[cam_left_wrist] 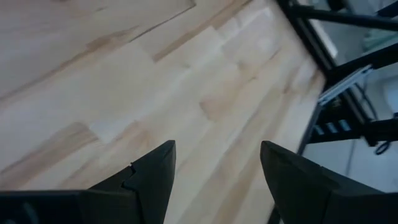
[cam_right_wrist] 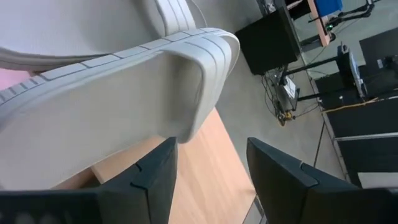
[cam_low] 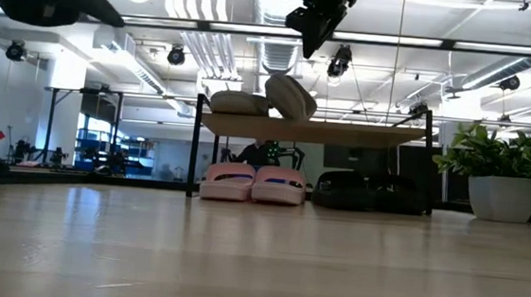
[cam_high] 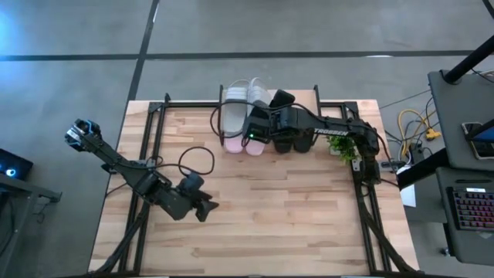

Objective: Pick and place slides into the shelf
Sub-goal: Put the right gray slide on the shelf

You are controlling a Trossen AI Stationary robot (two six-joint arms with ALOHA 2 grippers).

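Ridged grey foam slide (cam_right_wrist: 106,93) tilted atop plank shelf (cam_low: 343,133), right claw (cam_right_wrist: 208,180) open

Bright overhead ceiling lights (cam_low: 219,42); low-view foreground blurred.

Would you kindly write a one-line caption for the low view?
Pink slides and black slides under the shelf; grey-green slides on top, one tilted, right pincer above.
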